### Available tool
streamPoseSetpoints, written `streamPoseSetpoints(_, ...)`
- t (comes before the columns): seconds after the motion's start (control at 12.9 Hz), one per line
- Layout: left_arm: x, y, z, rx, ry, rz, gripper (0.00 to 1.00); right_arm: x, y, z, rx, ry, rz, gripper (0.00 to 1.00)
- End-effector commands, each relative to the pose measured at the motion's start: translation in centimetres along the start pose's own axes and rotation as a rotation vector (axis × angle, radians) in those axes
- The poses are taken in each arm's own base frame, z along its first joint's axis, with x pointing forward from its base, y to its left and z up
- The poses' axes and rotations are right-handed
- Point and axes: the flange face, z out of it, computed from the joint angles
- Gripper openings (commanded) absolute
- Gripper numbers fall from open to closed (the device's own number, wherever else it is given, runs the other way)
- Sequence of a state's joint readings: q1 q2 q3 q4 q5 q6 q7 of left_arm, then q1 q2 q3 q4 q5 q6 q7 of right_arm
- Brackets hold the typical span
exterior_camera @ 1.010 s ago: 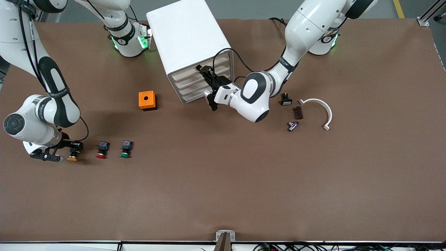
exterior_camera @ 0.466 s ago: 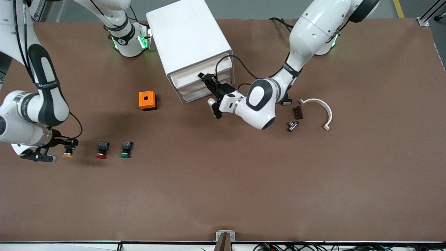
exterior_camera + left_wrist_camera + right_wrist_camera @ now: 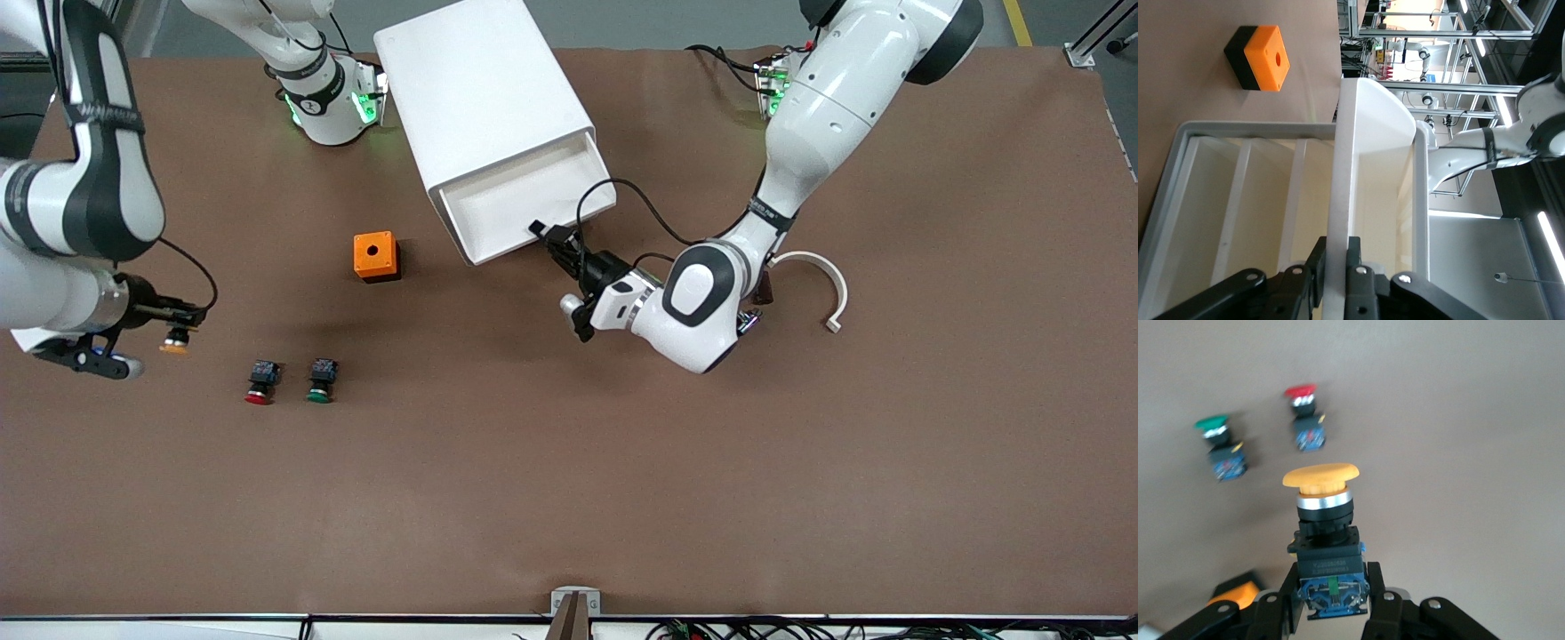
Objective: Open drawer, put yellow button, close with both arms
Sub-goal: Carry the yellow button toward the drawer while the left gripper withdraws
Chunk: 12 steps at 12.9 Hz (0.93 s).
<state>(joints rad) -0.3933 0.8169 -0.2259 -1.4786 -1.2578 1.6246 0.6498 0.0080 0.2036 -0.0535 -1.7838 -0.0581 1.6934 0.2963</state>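
Two arms share the work at this moment, and the biggest thing between them is the white cabinet, whose top drawer stands drawn out toward the front camera, its tray bare and its lower drawers hidden beneath it. The left gripper is clamped shut on the drawer's front lip, one finger on each face of the wall in the left wrist view. The right gripper is closed on the yellow button, pinching its black-and-blue rear block, and holds it in the air over bare table at the right arm's end, clear of the red button and green button lying on the mat; an orange box sits between them and the cabinet. The button's long axis runs from rear block to cap, with the cap pointing away from the fingers and down toward the table. Judging ahead, the grip is only on the short rear block, so a quick swing could tip or slip the button; the carry also passes over the orange box, and the left arm crowds one corner of the tray.
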Motion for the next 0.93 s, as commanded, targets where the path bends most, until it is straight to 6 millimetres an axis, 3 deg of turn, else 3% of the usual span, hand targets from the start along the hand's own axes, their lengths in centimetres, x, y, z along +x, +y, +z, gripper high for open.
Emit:
streamPoseSetpoints(0.0,1.2,-0.5,-4.0,-0.006,-0.007,-0.001,0.00,-5.4,-4.9,-3.3,-0.014,-0.003,0.126,0.28)
streamPoseSetpoints(0.16,1.1,-1.4,-6.0,0.003,-0.005,-0.008,0.00,-9.1,-8.4,-5.4,0.019,-0.023,0.236,0.28)
streamPoseSetpoints(0.39,1.1,-1.2,-6.1,0.005,-0.004,-0.009,0.10,-14.4,-15.5,-7.5,0.016,-0.026,0.417,0.28)
streamPoseSetpoints(0.47,1.2,-0.8,-6.2,0.007,-0.003,-0.020,0.51,-16.1,-18.0,-7.8,0.019,-0.019,0.475,0.28)
streamPoseSetpoints(0.54,1.1,-0.4,-6.4,0.016,-0.003,-0.069,1.00,-17.9,-20.4,-8.1,0.040,-0.029,0.526,0.28)
streamPoseSetpoints(0.7,0.9,0.7,-6.9,0.069,-0.024,-0.087,1.00,-20.5,-23.5,-10.4,0.120,-0.065,0.638,0.28)
streamPoseSetpoints(0.85,0.7,0.7,-9.4,0.074,0.009,-0.099,1.00,-22.6,-26.5,-11.1,0.140,-0.054,0.698,0.28)
